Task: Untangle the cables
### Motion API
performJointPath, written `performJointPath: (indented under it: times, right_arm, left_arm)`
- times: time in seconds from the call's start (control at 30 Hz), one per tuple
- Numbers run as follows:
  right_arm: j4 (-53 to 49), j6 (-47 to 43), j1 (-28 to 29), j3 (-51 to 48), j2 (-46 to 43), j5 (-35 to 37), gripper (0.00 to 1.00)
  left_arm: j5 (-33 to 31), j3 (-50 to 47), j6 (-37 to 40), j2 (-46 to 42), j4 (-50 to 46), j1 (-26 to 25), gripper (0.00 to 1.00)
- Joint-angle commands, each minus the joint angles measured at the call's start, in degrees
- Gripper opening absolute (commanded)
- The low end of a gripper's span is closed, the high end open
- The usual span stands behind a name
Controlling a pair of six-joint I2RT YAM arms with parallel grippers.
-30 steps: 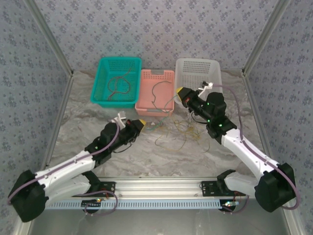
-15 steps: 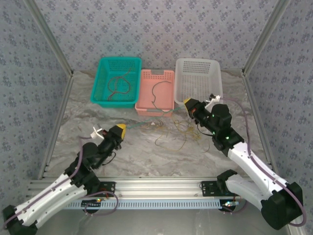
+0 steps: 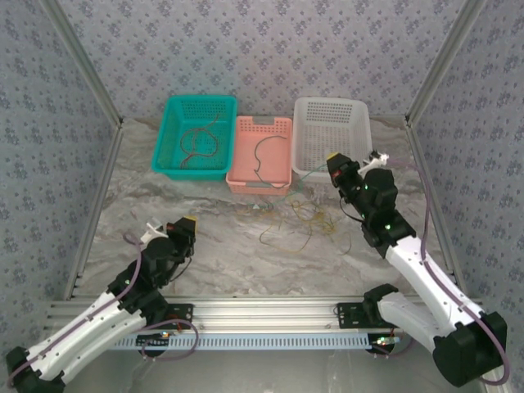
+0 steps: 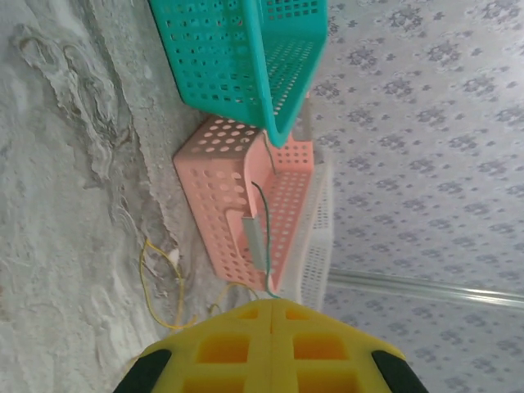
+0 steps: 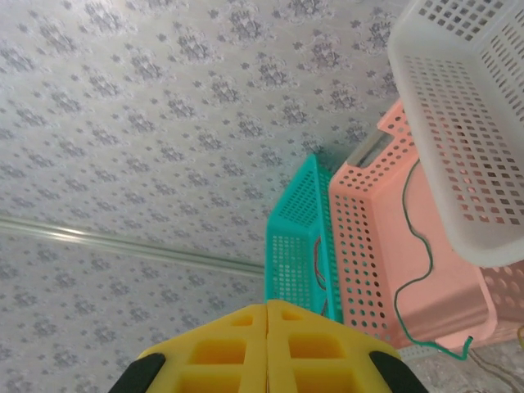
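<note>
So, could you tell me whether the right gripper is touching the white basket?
Apart: in the right wrist view, the pink basket shows between the right gripper and the white basket.

Three baskets stand in a row along the far side of the counter [image 3: 229, 254]: left basket [image 3: 199, 100], middle basket [image 3: 264, 123], right basket [image 3: 332, 102], each just beside the next. The middle basket reaches a little nearer than its neighbours.

A coiled cable [image 3: 196, 143] lies in the left basket. A single cable [image 3: 264, 151] lies in the middle basket and trails over its near rim.

The tangle of cables [image 3: 301, 219] lies on the counter, near of the middle and right baskets and right of centre.

The left gripper [image 3: 187, 225] is over the near-left counter, well apart from the tangle. The right gripper [image 3: 336, 164] is at the right basket's near wall, far-right of the tangle.
</note>
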Motion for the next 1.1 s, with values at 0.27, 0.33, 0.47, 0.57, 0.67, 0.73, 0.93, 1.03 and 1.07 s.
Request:
performJointPath:
  times: [0.27, 0.33, 0.47, 0.57, 0.67, 0.73, 0.93, 1.03, 1.07]
  right_arm:
    - [-31.49, -26.68, -0.16, 32.58, 15.59, -15.51, 0.0]
    - [-33.94, -27.37, -0.15, 35.38, 17.43, -17.06, 0.0]
    - [-35.58, -27.53, 0.03, 37.89, 19.0, -19.18, 0.0]
    - [-36.28, -27.54, 0.15, 38.4, 19.59, -20.74, 0.0]
    - [-35.66, -26.71, 0.19, 37.8, 19.63, -21.85, 0.0]
    - [-34.97, -26.02, 0.38, 37.28, 19.64, -22.73, 0.0]
    - [-32.91, -23.99, 0.64, 35.46, 19.43, -23.35, 0.0]
    - [-31.64, -22.94, 0.73, 34.55, 19.45, -23.86, 0.0]
    - [-31.26, -22.61, 0.72, 34.37, 19.45, -24.03, 0.0]
  left_arm:
    - [27.26, 50.53, 58.88, 36.2, -17.02, 1.45, 0.58]
    - [32.04, 57.19, 65.44, 43.42, -20.04, -0.24, 0.63]
    - [29.93, 61.48, 74.02, 51.73, -19.59, -6.47, 0.68]
    - [27.03, 59.32, 76.58, 53.73, -15.72, -9.56, 0.71]
    - [26.43, 55.12, 76.15, 53.98, -9.83, -10.51, 0.72]
    - [26.8, 52.83, 75.37, 54.36, -6.36, -10.59, 0.73]
    - [27.75, 49.61, 72.22, 56.23, 0.98, -10.61, 0.72]
    - [30.04, 48.86, 71.38, 56.58, 4.2, -10.61, 0.71]
    - [30.19, 48.98, 71.33, 56.91, 4.4, -10.6, 0.7]
